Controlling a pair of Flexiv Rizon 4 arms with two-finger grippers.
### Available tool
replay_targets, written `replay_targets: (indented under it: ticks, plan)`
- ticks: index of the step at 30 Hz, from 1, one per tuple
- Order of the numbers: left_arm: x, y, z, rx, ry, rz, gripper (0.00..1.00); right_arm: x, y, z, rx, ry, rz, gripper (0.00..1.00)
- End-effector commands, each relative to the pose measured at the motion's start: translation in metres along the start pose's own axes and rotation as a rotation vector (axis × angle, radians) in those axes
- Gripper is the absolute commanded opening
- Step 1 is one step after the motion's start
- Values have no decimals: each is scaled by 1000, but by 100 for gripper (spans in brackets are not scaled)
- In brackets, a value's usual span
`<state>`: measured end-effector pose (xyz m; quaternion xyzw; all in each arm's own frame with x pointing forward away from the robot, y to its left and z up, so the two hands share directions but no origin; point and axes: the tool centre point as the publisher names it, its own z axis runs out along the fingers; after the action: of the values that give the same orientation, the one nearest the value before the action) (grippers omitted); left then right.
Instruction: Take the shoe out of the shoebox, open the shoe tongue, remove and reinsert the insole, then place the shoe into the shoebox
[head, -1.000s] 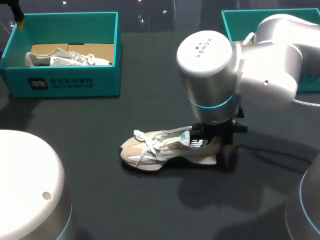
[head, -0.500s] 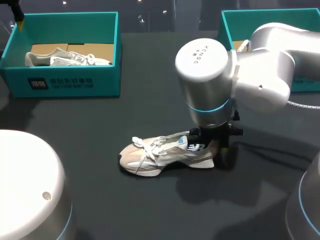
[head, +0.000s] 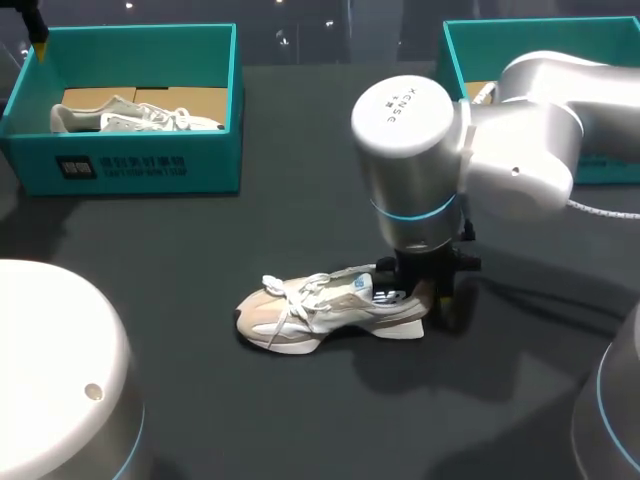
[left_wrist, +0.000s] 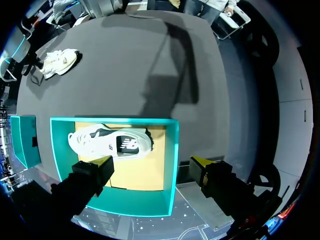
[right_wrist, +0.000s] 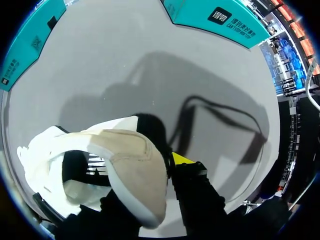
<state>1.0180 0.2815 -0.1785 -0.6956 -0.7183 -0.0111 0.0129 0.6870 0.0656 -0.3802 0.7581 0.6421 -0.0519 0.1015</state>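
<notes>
A beige and white shoe (head: 320, 312) lies on its sole mid-table, toe pointing left. My right gripper (head: 425, 292) comes down on its heel. In the right wrist view the heel collar (right_wrist: 131, 165) sits between the fingers, so the right gripper (right_wrist: 150, 172) is shut on it. One yellow fingertip (right_wrist: 182, 159) shows outside the heel; the other is hidden by the shoe. My left gripper (left_wrist: 152, 165) hangs open above the left teal shoebox (left_wrist: 170, 165), which holds a second white shoe (left_wrist: 107, 142). In the head view only one left fingertip (head: 38, 42) shows, at the box's far left corner.
The left teal shoebox (head: 130, 165) stands at the back left with cardboard under its shoe (head: 135, 117). Another teal box (head: 470, 45) stands at the back right, partly behind my right arm. A cable's shadow (right_wrist: 215, 117) trails over the table by the right gripper.
My right arm has shifted slightly left and lowered, bringing the shoe with it. The heel has come down and the sole now rests flat. The left arm has not moved.
</notes>
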Motion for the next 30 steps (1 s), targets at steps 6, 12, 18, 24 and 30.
replay_targets:
  ticks: [6, 12, 18, 24, 30]
  plan:
    - [0, 0, 0, 0, 1, 1, 100, -7, 0, -13, -19, 34, 1, 98]
    - [0, 0, 0, 0, 1, 1, 100, -13, 0, -32, -61, 104, -43, 100]
    - [0, 0, 0, 0, 1, 1, 100, -26, 3, -64, -152, 275, -173, 100]
    - [0, 0, 0, 0, 1, 1, 100, -33, 11, -75, 114, 202, -235, 100]
    - [0, 0, 0, 0, 1, 1, 100, -33, 11, -75, 114, 202, -235, 100]
